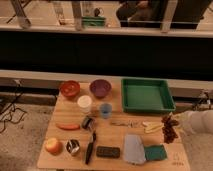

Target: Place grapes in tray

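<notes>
The grapes [170, 131], a dark red-purple bunch, hang lengthwise at the right edge of the wooden table, just below the tray's front right corner. My gripper [173, 120] reaches in from the right on a white arm [197, 122] and is shut on the top of the bunch. The tray [148, 108], green and rectangular with a raised rim, sits at the table's back right with nothing in it.
An orange bowl [69, 88] and a purple bowl [100, 88] stand at the back left. In front of them are a white cup [84, 103], a blue cup [105, 110], a carrot [67, 126] and an apple [52, 145]. A grey cloth [133, 148], a green sponge [155, 152] and a banana [151, 127] lie near the grapes.
</notes>
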`<state>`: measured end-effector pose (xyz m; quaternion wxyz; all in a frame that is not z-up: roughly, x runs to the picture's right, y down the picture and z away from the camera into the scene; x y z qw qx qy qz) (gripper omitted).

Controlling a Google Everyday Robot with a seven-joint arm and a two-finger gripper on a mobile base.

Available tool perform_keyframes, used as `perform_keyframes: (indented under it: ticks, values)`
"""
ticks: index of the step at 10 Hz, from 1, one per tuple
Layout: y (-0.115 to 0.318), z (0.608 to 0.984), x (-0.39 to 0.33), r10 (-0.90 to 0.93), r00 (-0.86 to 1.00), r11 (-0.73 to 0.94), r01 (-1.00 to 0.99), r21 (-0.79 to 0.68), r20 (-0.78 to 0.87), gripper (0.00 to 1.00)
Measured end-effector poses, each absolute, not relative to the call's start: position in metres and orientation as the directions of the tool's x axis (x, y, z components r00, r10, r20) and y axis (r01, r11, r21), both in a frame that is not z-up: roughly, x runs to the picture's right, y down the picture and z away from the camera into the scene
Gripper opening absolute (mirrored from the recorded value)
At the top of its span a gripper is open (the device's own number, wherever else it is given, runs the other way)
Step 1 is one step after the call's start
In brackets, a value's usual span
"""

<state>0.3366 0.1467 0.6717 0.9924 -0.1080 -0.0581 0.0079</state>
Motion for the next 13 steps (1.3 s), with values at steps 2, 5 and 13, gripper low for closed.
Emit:
perform_keyframes:
  ticks: [2, 5, 13]
  values:
    - [0.128, 0.682, 0.343, 0.044, 0.994, 0.981, -0.024, -0.191, 0.099, 0.0]
    - [0.092, 0.703, 0.361, 0.076, 0.995, 0.985, -0.064, -0.16, 0.07, 0.0]
    - [0.001, 0.713, 0.345, 0.041, 0.998, 0.997, -0.037, -0.073, 0.055, 0.0]
